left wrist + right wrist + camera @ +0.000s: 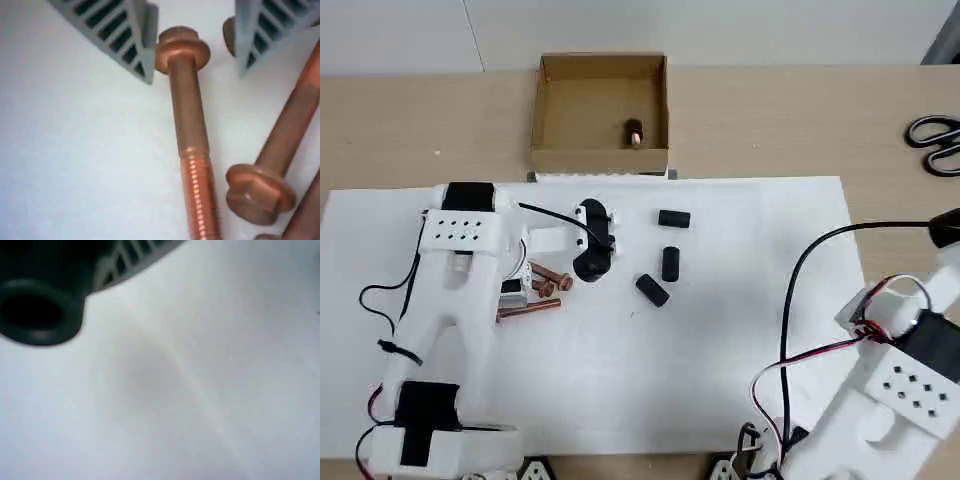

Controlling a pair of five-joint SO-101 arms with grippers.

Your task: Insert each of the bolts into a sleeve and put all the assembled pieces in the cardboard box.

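My left gripper (195,70) stands open low over the white sheet, its grey fingers (125,40) on either side of the head of a copper bolt (190,145). More bolts (260,192) lie beside it. In the high view this gripper (515,292) sits at the bolt cluster (545,282) left of centre. Three black sleeves (670,263) lie loose in the middle. The cardboard box (548,110) at the back holds one assembled piece (634,133). My right gripper (75,280) is shut on a black sleeve (40,315), held above the sheet at the front right.
The white sheet (720,380) covers most of the wooden table. Scissors (935,140) lie at the far right edge. Cables (800,300) trail from the right arm (910,385) across the sheet's right side.
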